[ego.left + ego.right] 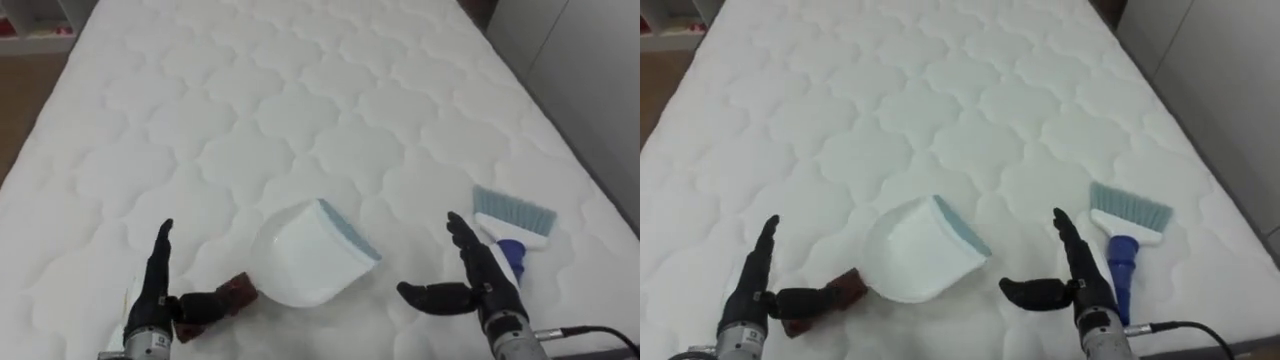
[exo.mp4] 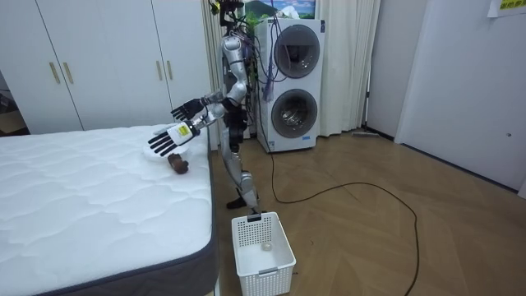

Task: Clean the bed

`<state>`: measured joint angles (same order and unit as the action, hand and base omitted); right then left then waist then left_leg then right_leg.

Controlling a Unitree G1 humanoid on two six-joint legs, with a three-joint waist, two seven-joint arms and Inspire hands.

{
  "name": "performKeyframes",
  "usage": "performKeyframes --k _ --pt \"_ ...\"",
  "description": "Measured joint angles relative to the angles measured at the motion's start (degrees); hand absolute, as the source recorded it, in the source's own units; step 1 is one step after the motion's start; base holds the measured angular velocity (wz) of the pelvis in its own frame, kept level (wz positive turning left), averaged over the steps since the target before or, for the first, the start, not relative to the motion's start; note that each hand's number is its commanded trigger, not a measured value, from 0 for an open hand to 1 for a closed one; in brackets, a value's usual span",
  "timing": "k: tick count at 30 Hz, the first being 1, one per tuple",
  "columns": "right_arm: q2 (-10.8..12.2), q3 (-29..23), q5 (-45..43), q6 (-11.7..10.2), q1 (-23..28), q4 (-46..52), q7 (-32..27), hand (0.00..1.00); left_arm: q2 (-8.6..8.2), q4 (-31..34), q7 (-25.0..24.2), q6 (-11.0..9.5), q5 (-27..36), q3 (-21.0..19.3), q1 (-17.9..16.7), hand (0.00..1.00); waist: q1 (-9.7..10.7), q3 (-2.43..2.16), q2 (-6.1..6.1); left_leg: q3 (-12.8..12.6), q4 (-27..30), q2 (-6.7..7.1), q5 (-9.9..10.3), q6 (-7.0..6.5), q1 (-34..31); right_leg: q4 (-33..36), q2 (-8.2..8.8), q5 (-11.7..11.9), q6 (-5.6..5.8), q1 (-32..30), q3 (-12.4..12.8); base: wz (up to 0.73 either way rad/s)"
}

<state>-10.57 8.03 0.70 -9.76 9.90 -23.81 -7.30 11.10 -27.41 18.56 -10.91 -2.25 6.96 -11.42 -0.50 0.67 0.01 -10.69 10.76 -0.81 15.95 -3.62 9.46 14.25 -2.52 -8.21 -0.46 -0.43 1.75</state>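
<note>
Dark fingers of my left hand [image 1: 152, 295] stand straight up, low at the left of the eye views, with the thumb stuck out sideways toward a brown lump [image 1: 236, 293]. The hand grips nothing, and I cannot tell whether the thumb tip touches the lump. My right hand [image 1: 488, 288] looks the same: fingers straight, thumb out to the left, nothing in it. Both wrists are cut off by the bottom edge.

Between the hands lies the white dustpan [image 1: 305, 255]. Its bluish lip is turned to the right and away from me, and its rounded back is just beside the lump. I cannot make out its handle.

The brush [image 1: 512, 215] lies just right of the right hand, its long axis running near to far. The pale blue bristles are at the far end and the blue handle points back at me, partly hidden behind my fingers.

Everything rests on the white quilted mattress [image 1: 300, 90], close to its near edge.

In the room view the robot stands at the bed's end with both arms held out over it. A white basket [image 2: 246, 256] sits on the floor by the bed corner, and two stacked machines [image 2: 292, 82] stand behind the robot. A sheet [image 2: 503, 6] on the wall at the top right is cut off, its print too small to read.
</note>
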Motion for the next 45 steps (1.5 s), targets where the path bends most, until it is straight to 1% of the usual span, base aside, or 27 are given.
performKeyframes --k 2,5,8,11,14,16,17,18,19,20,22,23,25,26,27,28,30,32,34,35,37,38,40,41,43,44,45 --pt "0.15 0.01 0.00 0.00 0.14 0.00 -0.06 0.00 -0.35 -0.03 0.00 0.05 0.60 -0.04 -0.02 0.00 -0.11 0.08 -0.13 0.06 -0.04 0.00 0.00 0.00 0.02 -0.65 0.01 0.24 0.10 0.30 -0.11 0.02" --pt "0.40 0.02 0.00 0.01 0.15 0.03 -0.29 0.00 -0.60 -0.02 0.08 0.04 0.99 -0.03 0.06 0.00 -0.10 0.05 -0.15 0.08 -0.04 -0.02 0.00 0.00 0.33 -0.76 0.01 0.27 0.10 0.68 -0.19 0.00" --pt "0.82 -0.01 0.07 -0.01 0.23 0.04 -1.65 0.00 -0.84 -1.23 1.37 -0.03 1.60 -0.14 0.16 0.00 -0.16 0.02 0.02 0.06 -0.04 -0.10 0.00 0.00 0.52 -1.52 -0.08 0.54 0.07 1.05 -0.13 -0.01" --pt "0.89 -0.36 1.35 -0.08 0.89 0.03 -4.77 0.00 -0.71 -2.09 3.33 -0.02 1.87 -0.20 -0.19 0.00 0.06 0.04 0.08 0.06 -0.14 -0.19 0.01 0.02 0.43 -1.66 -0.20 0.67 0.04 1.03 -0.17 0.00" --pt "0.90 -1.32 1.63 -0.18 1.76 0.01 -7.71 0.00 -0.79 -2.71 4.74 -0.04 2.73 -1.23 -0.46 0.00 0.07 -0.13 0.33 0.02 -0.39 -0.34 0.01 0.02 0.34 -1.65 -0.39 0.82 -0.05 0.87 -0.16 0.00" --pt "0.84 -3.75 1.86 -0.18 2.84 0.00 -9.94 0.00 -0.89 -4.95 5.93 -0.24 2.71 -2.77 -1.24 0.00 -0.02 -0.57 0.94 -0.11 -1.01 -0.42 -0.03 0.11 0.63 -1.73 -0.54 0.83 -0.07 1.10 -0.19 -0.03" --pt "0.87 -4.64 2.06 -0.19 3.16 -0.09 -10.54 0.00 -0.89 -6.11 6.00 -0.41 2.70 -3.27 -1.51 0.00 0.11 -0.67 1.08 -0.12 -1.29 -0.42 -0.08 0.19 0.99 -1.82 -0.58 0.83 -0.07 1.32 -0.19 0.00" --pt "0.88 -6.39 2.61 -0.22 3.97 -0.73 -11.98 0.00 -0.90 -8.64 6.03 -0.39 2.71 -4.55 -2.20 0.00 0.26 -1.07 1.36 -0.10 -1.42 -0.49 -0.08 0.19 1.36 -2.06 -0.68 0.81 -0.09 1.76 -0.15 0.00" --pt "0.82 -8.31 3.41 -0.29 4.53 -2.34 -13.40 0.00 -0.89 -10.40 6.31 -0.28 2.72 -6.14 -3.19 0.00 0.32 -1.16 1.31 -0.02 -1.55 -0.54 -0.08 0.19 1.80 -2.40 -0.69 0.80 -0.10 2.28 -0.15 0.00" --pt "0.82 -9.35 3.76 -0.28 4.63 -3.61 -14.08 0.00 -0.89 -11.01 6.49 -0.24 2.78 -6.95 -3.84 0.00 0.33 -1.09 1.18 0.01 -1.63 -0.55 -0.08 0.19 2.01 -2.61 -0.68 0.80 -0.10 2.57 -0.20 0.00" --pt "0.72 -12.78 5.68 -0.31 4.80 -10.88 -16.48 0.00 -0.88 -16.08 7.87 -0.25 2.88 -9.48 -5.44 0.00 0.25 -1.11 0.78 0.02 -2.00 -0.55 -0.08 0.20 2.33 -2.67 -0.70 0.78 -0.13 2.76 -0.19 0.00" --pt "0.74 -13.43 6.51 -0.11 5.04 -12.17 -16.90 0.00 -0.90 -16.94 8.12 -0.14 2.94 -10.06 -6.10 0.00 0.24 -1.08 0.68 0.02 -2.09 -0.53 -0.09 0.20 2.35 -2.67 -0.72 0.78 -0.12 2.75 -0.21 0.00" --pt "0.88 -15.20 9.33 -0.14 6.54 -15.71 -18.60 0.00 -0.96 -18.40 8.61 0.57 4.54 -12.05 -8.86 0.00 0.32 -0.69 0.16 0.02 -2.12 -0.46 -0.08 0.20 2.33 -2.67 -0.65 0.78 -0.11 2.76 -0.26 0.00" --pt "0.95 -15.75 9.55 -0.20 6.50 -17.35 -18.80 0.00 -0.97 -19.45 8.70 0.55 4.56 -12.77 -9.01 0.00 0.31 -0.52 0.33 0.03 -2.14 -0.45 -0.08 0.20 2.31 -2.70 -0.63 0.78 -0.11 2.78 -0.25 0.00" --pt "0.94 -16.67 9.92 -0.18 6.16 -21.17 -18.98 0.00 -0.96 -22.37 8.79 0.62 4.56 -14.20 -8.81 0.00 0.29 -0.66 0.00 0.07 -2.17 -0.44 -0.08 0.19 2.37 -2.69 -0.63 0.78 -0.10 2.88 -0.24 0.00" --pt "0.96 -16.82 10.67 -0.12 6.20 -23.92 -19.16 0.00 -0.99 -24.43 8.78 0.86 4.54 -15.42 -8.88 0.00 0.30 -0.61 -0.22 0.07 -2.51 -0.45 -0.02 0.22 2.45 -2.61 -0.66 0.77 -0.10 2.90 -0.26 0.00" --pt "1.01 -17.00 10.79 -0.07 6.69 -26.52 -19.13 0.00 -1.10 -25.65 8.74 1.64 4.50 -16.80 -9.47 0.00 0.24 -0.56 -0.30 0.02 -3.00 -0.42 0.05 0.26 2.44 -2.64 -0.76 0.78 -0.10 2.66 -0.08 -0.05" --pt "1.18 -18.29 10.75 -0.04 6.67 -29.38 -19.06 0.00 -1.15 -26.64 8.76 2.09 4.54 -18.24 -10.04 0.00 0.34 -0.61 -0.17 0.03 -3.09 -0.39 0.04 0.26 2.44 -2.65 -0.81 0.79 -0.10 2.55 0.09 -0.05" --pt "1.19 -19.27 10.32 1.37 6.86 -32.24 -18.52 0.00 -1.19 -27.34 8.69 2.35 4.40 -19.76 -10.88 0.00 0.20 -0.58 -0.06 0.05 -3.02 -0.41 0.03 0.27 2.45 -2.60 -0.91 0.79 -0.11 2.45 0.21 -0.02" --pt "1.23 -19.68 9.84 1.75 6.82 -32.85 -18.04 0.00 -1.20 -28.54 8.61 2.39 4.36 -20.35 -10.66 0.00 0.21 -0.51 -0.12 0.04 -3.01 -0.41 0.03 0.27 2.45 -2.60 -0.92 0.79 -0.11 2.44 0.21 -0.03" --pt "1.19 -20.66 7.63 2.53 6.13 -36.43 -16.30 0.00 -1.21 -32.31 7.71 4.40 4.33 -21.25 -9.50 0.00 0.41 -0.74 0.23 0.06 -2.82 -0.44 0.03 0.26 2.55 -2.60 -0.91 0.78 -0.11 2.48 -0.27 0.00" --pt "1.20 -20.54 7.29 3.00 6.02 -37.14 -15.70 0.00 -1.24 -32.69 7.30 4.98 4.32 -21.28 -9.40 0.00 0.38 -0.73 0.24 0.07 -2.81 -0.44 0.03 0.26 2.60 -2.61 -0.89 0.78 -0.11 2.50 -0.43 0.00" --pt "1.26 -20.37 4.93 5.01 5.35 -40.12 -12.85 0.00 -1.52 -34.00 5.45 7.06 3.89 -21.07 -9.40 0.00 0.35 -0.67 0.32 0.06 -2.97 -0.46 0.03 0.26 2.87 -2.60 -0.91 0.77 -0.11 2.71 -0.53 0.00" --pt "1.26 -20.33 3.91 5.44 5.20 -40.86 -12.15 0.00 -1.51 -34.44 4.96 7.53 3.85 -20.73 -9.40 0.00 0.34 -0.64 0.28 0.05 -2.99 -0.47 0.03 0.26 2.88 -2.58 -0.91 0.77 -0.12 2.72 -0.53 0.00" --pt "1.24 -19.43 2.93 7.12 4.29 -43.29 -9.27 0.00 -1.67 -34.86 2.52 10.10 3.80 -20.04 -9.40 0.00 0.35 -0.55 0.11 0.00 -3.04 -0.46 0.04 0.25 2.82 -2.60 -0.90 0.77 -0.12 2.64 -0.52 0.00" --pt "1.22 -19.05 2.51 7.61 3.96 -43.71 -8.59 0.00 -1.68 -34.85 1.85 10.66 3.79 -20.01 -9.24 0.00 0.28 -0.55 0.08 0.02 -3.08 -0.46 0.05 0.25 2.80 -2.60 -0.91 0.77 -0.12 2.61 -0.50 0.00" --pt "1.22 -18.19 1.45 8.68 3.79 -44.23 -6.94 0.00 -1.68 -34.86 0.40 11.72 3.58 -19.98 -8.89 0.00 0.28 -0.54 0.07 0.07 -3.09 -0.45 0.06 0.24 2.72 -2.62 -0.88 0.77 -0.12 2.56 -0.62 0.00"
